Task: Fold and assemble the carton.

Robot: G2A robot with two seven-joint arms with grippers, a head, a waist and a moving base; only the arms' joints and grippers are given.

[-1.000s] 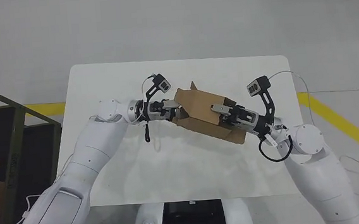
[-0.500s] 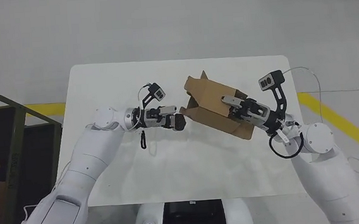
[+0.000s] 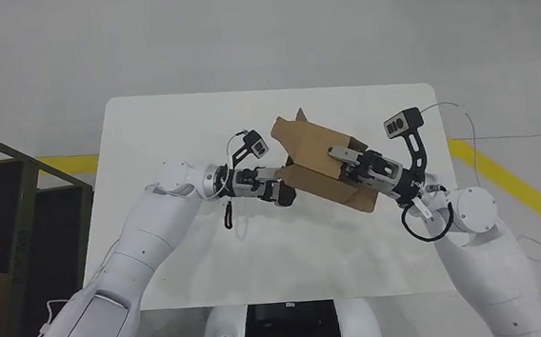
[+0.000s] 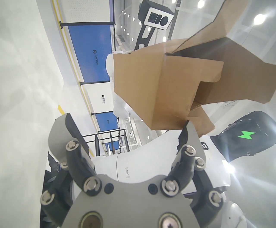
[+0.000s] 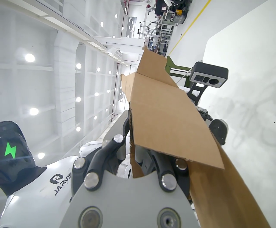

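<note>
The right gripper (image 3: 355, 169) is clamping one wall of the carton (image 3: 315, 155), holding it tilted above the table (image 3: 154, 139), right of centre. The left gripper (image 4: 127, 121) is hanging open just beside the carton's left end, one fingertip nearing a loose flap (image 4: 200, 122). Flap folding seems to be the step in hand. Next, the left gripper should be pressing that flap inward.

The right hand (image 5: 139, 151) clamps an edge of the brown carton (image 5: 166, 116) (a far flap (image 5: 152, 63) juts out).
</note>
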